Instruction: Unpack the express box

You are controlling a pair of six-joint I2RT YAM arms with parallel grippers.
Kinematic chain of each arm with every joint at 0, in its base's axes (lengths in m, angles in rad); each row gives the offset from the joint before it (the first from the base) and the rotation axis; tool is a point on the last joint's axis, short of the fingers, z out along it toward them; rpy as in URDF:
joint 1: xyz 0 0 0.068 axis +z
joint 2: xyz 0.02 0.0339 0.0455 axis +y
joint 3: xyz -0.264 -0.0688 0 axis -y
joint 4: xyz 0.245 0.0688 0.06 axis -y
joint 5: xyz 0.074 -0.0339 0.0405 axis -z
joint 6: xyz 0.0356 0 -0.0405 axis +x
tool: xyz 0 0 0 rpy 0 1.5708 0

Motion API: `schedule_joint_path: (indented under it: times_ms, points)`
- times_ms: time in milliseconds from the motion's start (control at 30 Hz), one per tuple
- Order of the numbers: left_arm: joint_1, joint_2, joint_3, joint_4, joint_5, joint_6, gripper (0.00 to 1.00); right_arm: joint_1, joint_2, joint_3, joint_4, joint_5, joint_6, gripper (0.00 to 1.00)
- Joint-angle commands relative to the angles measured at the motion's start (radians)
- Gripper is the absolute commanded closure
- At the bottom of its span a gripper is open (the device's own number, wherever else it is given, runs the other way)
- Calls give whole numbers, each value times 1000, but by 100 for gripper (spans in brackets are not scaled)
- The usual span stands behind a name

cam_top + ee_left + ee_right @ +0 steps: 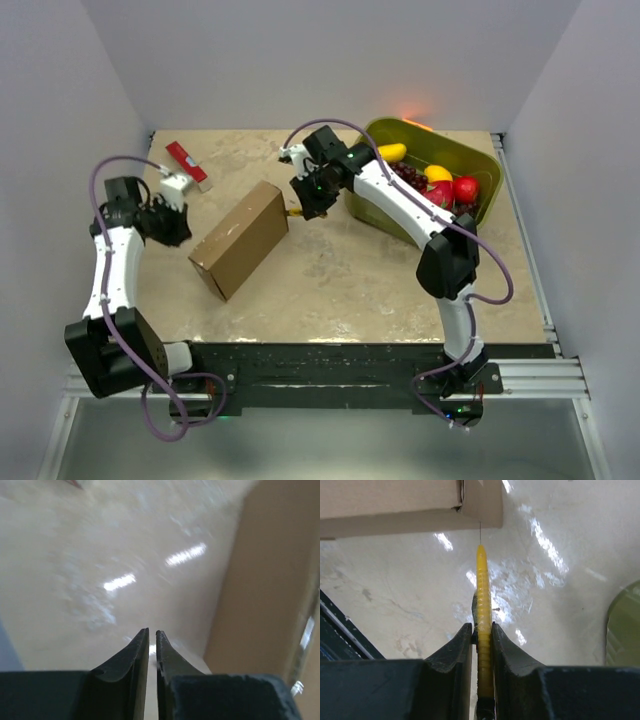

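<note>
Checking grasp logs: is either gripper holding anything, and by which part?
Yes: right gripper is shut on a yellow cutter, clamped across its ribbed handle, with the blade tip toward the express box; left gripper is shut, empty.

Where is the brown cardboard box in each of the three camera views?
Top external: the box lies left of centre, between the two arms.
Left wrist: it fills the right side, beyond the shut left pincer.
Right wrist: its corner sits at top left, ahead of the yellow cutter in the right pincer.
Shared landmark: the beige marbled table under it.
</note>
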Motion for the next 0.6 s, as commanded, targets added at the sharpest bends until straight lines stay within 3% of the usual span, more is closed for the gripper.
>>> schedule_joint_path:
  times_ms: [0,133,267,400,567]
  points:
    - [-13,-132,-156,-211,270,346,89,15,42,147,41,-49,44,100]
    - [-17,-171,-228,-326,372,527,90,24,105,236,63,-60,61,100]
    - [-35,-171,-228,-341,444,558,86,44,186,313,92,-64,70,100]
    - [-162,-148,-217,-297,459,486,81,74,265,434,116,-61,75,100]
    - [-239,-165,-219,-188,469,391,75,110,300,474,155,-58,102,100]
